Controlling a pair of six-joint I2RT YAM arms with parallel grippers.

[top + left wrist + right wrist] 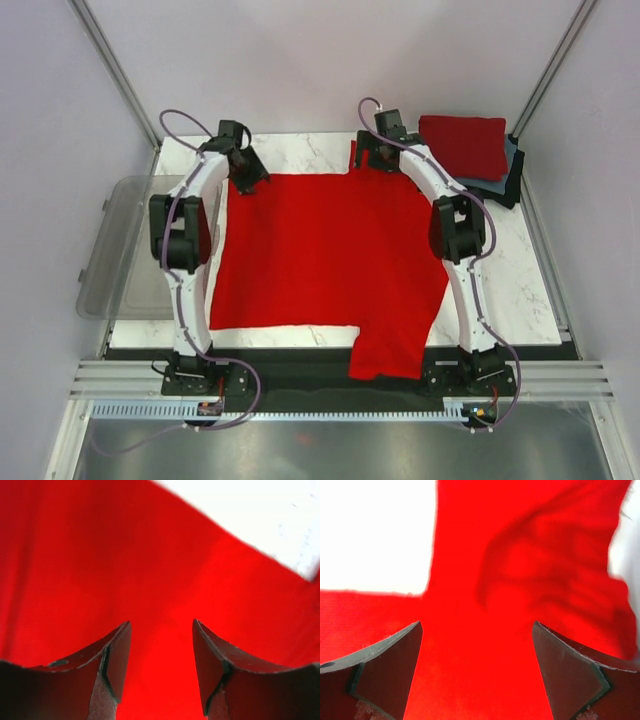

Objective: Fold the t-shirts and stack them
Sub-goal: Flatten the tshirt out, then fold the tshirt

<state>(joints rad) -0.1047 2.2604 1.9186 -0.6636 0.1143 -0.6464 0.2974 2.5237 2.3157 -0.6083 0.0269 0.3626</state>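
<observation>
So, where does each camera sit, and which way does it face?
Top view: fixed above and behind the arms, facing down at the table; left arm and right arm show whole.
Left wrist: on the left arm, facing down at the red t-shirt; left gripper shows, open.
Right wrist: on the right arm, facing down at the same t-shirt; right gripper shows, open.
Shared: all see the red t-shirt and white table.

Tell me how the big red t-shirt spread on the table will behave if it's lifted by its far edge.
The red t-shirt will probably sag and drape: one end hangs limp over the table's near edge. It likely wrinkles easily, judging by the soft creases in the right wrist view. It looks like thin cloth, so probably light.
</observation>
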